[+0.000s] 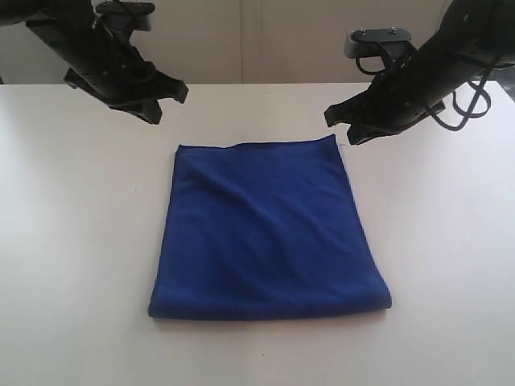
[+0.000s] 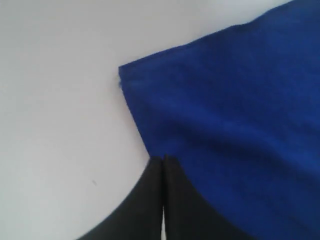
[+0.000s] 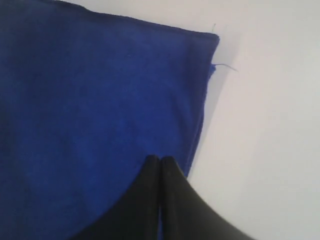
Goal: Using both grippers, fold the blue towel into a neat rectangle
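The blue towel (image 1: pixel 265 233) lies flat on the white table (image 1: pixel 72 257), folded into a rough rectangle with the rounded fold at its near edge. My left gripper (image 1: pixel 167 103) hangs above the table just beyond the towel's far left corner. My right gripper (image 1: pixel 341 127) hangs just beyond the far right corner. The left wrist view shows the left gripper (image 2: pixel 163 159) shut with nothing in it, over the edge of the blue towel (image 2: pixel 225 125). The right gripper (image 3: pixel 159 160) is likewise shut and empty over the blue towel (image 3: pixel 90 100). A loose thread (image 3: pixel 225 66) sticks out at that corner.
Bare white table surrounds the towel on every side. A pale wall (image 1: pixel 257 40) stands behind the table's far edge. Both black arms reach in from the upper corners of the exterior view.
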Controlling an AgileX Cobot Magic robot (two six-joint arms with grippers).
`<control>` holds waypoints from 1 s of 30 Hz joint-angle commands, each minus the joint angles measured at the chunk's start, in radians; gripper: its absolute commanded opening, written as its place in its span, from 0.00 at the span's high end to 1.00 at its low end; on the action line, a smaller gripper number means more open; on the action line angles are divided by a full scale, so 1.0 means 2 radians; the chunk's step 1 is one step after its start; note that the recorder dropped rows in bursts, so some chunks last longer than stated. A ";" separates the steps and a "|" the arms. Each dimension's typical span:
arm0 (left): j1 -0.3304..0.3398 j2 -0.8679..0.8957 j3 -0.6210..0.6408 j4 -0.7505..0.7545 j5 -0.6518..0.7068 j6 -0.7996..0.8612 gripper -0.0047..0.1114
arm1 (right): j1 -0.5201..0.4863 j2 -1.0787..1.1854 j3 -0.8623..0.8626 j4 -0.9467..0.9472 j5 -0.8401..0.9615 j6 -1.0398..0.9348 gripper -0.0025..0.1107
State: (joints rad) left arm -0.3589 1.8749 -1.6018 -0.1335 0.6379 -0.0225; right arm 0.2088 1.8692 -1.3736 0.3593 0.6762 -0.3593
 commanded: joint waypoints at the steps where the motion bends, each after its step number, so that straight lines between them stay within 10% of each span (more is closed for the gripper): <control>1: -0.002 0.026 -0.001 -0.077 0.019 0.035 0.96 | 0.020 0.024 -0.009 0.007 -0.036 0.005 0.98; 30: -0.002 0.154 -0.001 -0.084 0.058 0.128 0.96 | 0.016 0.203 -0.104 0.003 -0.137 0.025 0.98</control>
State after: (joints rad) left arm -0.3607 2.1683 -1.6083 -0.3501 0.6945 0.2285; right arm 0.2490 2.2668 -1.5817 0.3639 0.4013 -0.3148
